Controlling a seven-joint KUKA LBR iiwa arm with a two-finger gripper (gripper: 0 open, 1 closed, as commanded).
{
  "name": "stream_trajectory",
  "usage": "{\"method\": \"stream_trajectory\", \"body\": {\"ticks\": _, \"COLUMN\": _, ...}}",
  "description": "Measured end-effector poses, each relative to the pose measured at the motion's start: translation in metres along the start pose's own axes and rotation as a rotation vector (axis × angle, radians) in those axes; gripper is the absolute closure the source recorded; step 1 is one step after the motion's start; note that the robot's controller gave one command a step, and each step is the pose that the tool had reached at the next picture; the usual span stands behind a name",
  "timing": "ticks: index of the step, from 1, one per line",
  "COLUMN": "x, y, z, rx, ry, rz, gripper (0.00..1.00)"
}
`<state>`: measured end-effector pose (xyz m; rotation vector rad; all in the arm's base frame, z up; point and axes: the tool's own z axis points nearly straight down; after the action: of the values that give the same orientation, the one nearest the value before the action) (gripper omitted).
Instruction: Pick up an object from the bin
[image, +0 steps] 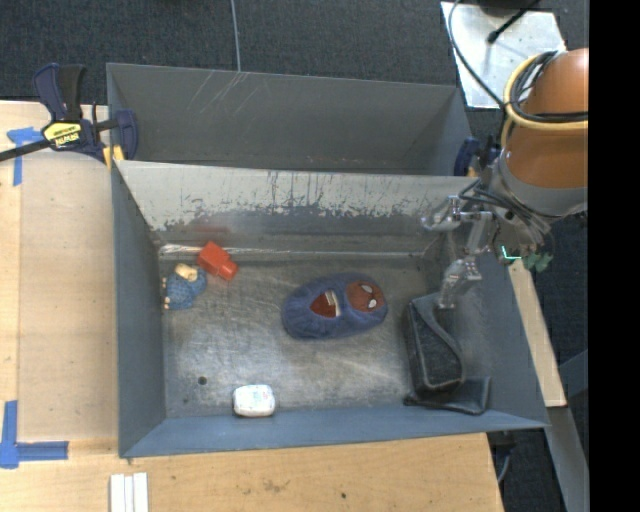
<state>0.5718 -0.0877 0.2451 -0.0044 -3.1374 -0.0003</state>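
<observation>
Pincer (455, 285) just over dark grey pouch (435, 355), bin (290, 120) right side, its opening unclear

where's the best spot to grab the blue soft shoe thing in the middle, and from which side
Likely across the short width of the blue soft shoe, at its middle between the two red patches, coming straight down from above. It lies flat, long from left to right, with bare bin floor along both long sides, so there is room to close there.
</observation>
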Motion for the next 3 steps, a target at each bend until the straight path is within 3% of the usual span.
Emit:
{"method": "stream_trajectory", "body": {"ticks": 1, "x": 0.015, "y": 0.003, "z": 0.151, "rx": -0.004, "ry": -0.008, "rz": -0.188, "gripper": 0.0}}
{"method": "stream_trajectory", "body": {"ticks": 2, "x": -0.038, "y": 0.05, "z": 0.169, "rx": 0.007, "ry": -0.023, "rz": -0.264, "gripper": 0.0}}
{"method": "stream_trajectory", "body": {"ticks": 3, "x": -0.046, "y": 0.052, "z": 0.169, "rx": 0.008, "ry": -0.023, "rz": -0.367, "gripper": 0.0}}
